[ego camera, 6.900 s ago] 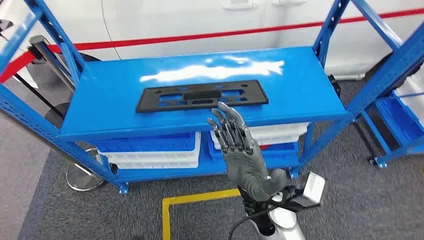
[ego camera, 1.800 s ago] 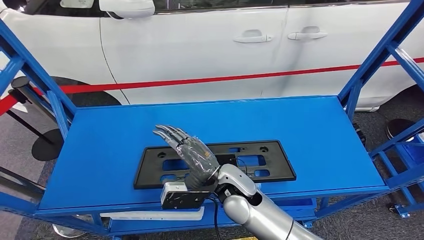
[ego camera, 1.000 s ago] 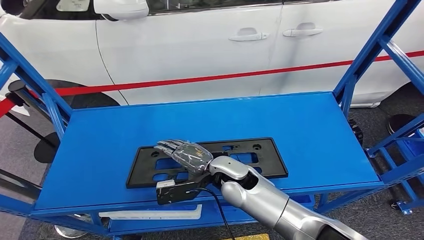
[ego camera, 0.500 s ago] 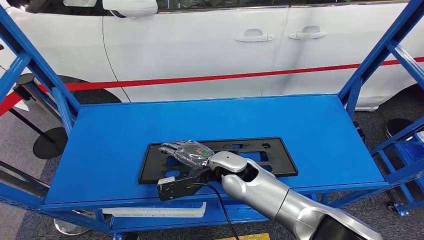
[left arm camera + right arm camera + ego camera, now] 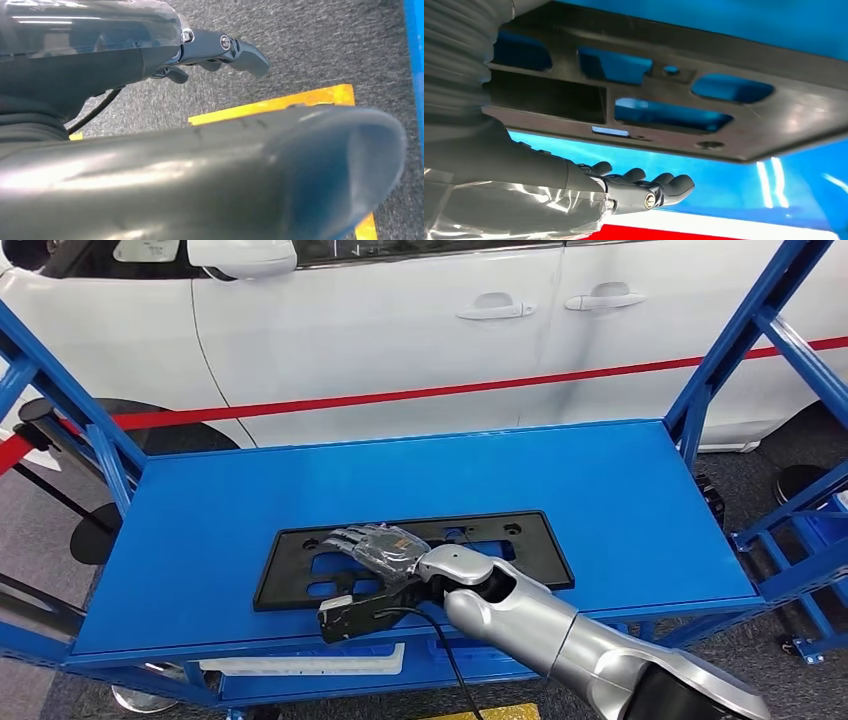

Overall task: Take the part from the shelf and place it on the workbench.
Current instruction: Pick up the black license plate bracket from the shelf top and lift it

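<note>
One flat black part (image 5: 415,558) lying on the blue shelf (image 5: 250,490), looking rigid, light, slick. Right robot hand (image 5: 375,545) hovering spread over its left half, holding nothing. Probably needing fingers hooked through a cutout or along the near rim.
</note>
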